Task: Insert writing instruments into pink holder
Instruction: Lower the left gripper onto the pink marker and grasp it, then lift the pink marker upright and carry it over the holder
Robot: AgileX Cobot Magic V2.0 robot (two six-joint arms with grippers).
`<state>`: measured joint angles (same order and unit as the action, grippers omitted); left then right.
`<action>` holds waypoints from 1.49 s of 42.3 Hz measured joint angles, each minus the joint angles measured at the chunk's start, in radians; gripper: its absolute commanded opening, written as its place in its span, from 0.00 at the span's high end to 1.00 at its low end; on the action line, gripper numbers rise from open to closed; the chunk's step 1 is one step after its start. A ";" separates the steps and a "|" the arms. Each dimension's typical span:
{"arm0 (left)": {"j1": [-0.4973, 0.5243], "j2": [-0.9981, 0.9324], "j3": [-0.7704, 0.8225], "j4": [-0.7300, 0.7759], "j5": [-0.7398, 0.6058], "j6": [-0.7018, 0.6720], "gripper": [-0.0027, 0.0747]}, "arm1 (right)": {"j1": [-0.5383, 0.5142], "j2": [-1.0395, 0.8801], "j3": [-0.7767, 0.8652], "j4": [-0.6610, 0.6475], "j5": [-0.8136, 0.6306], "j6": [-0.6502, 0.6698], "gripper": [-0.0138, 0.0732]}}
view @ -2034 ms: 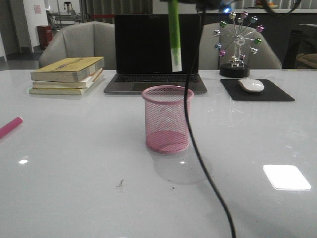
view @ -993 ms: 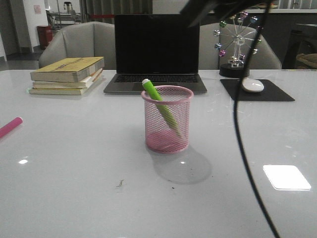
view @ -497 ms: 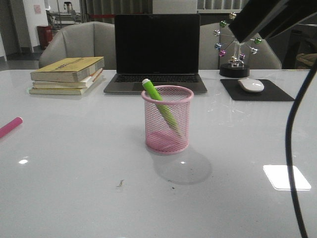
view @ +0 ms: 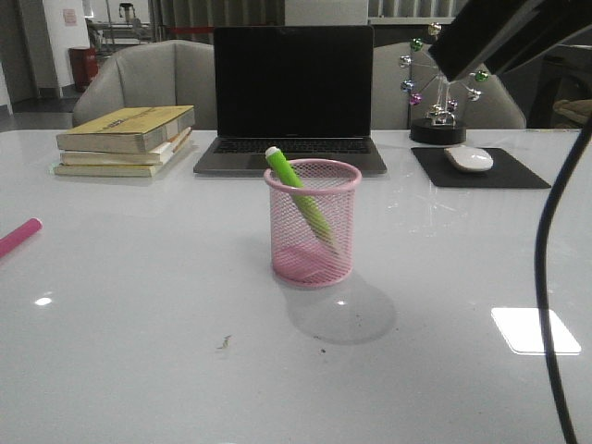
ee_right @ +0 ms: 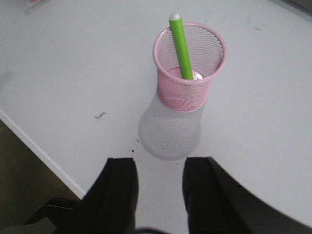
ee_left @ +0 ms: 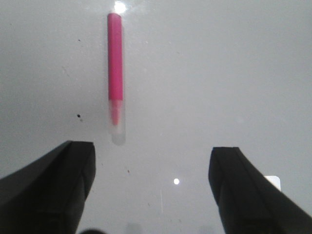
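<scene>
The pink mesh holder [view: 312, 227] stands mid-table in front of the laptop. The lime green marker [view: 302, 203] leans inside it, white tip up over the left rim; the right wrist view shows the holder [ee_right: 190, 92] and the green marker [ee_right: 181, 46] too. The magenta marker [view: 18, 237] lies flat at the table's far left edge. In the left wrist view the magenta marker [ee_left: 115, 68] lies just beyond my left gripper [ee_left: 152, 161], which is open and empty above it. My right gripper [ee_right: 160, 168] is open and empty, raised off to the holder's right; only part of its arm [view: 499, 32] shows in the front view.
A laptop [view: 292, 102] stands behind the holder, stacked books [view: 125, 139] at back left, a mouse [view: 469, 158] on a black pad [view: 481, 168] and a ferris-wheel ornament [view: 442, 88] at back right. A black cable [view: 546, 277] hangs down the right side.
The green marker went from hanging over the holder to leaning inside it. The right arm then drew away to the right; now it is still while the left arm moves.
</scene>
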<state>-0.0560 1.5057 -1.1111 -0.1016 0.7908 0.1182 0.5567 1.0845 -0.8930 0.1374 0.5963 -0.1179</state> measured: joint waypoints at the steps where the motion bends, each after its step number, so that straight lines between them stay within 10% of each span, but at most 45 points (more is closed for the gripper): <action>1: 0.005 0.042 -0.033 0.000 0.005 0.000 0.27 | 0.000 0.000 0.000 0.000 0.000 0.000 0.43; 24: 0.026 0.630 -0.548 0.011 0.114 0.000 0.28 | 0.000 0.000 0.000 0.000 0.000 0.000 0.43; 42: 0.026 0.701 -0.596 0.048 0.116 0.000 0.48 | 0.000 0.000 0.000 0.000 0.000 0.000 0.43; 53: 0.026 0.703 -0.604 0.052 0.127 0.000 0.84 | 0.000 0.000 0.000 0.000 0.000 0.000 0.43; 63: 0.026 0.670 -0.585 0.032 0.103 0.000 0.85 | 0.000 0.000 0.000 0.000 0.000 0.000 0.43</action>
<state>-0.0296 2.1762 -1.6959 -0.0692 0.8934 0.1182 0.5567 1.0845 -0.8930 0.1374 0.5963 -0.1179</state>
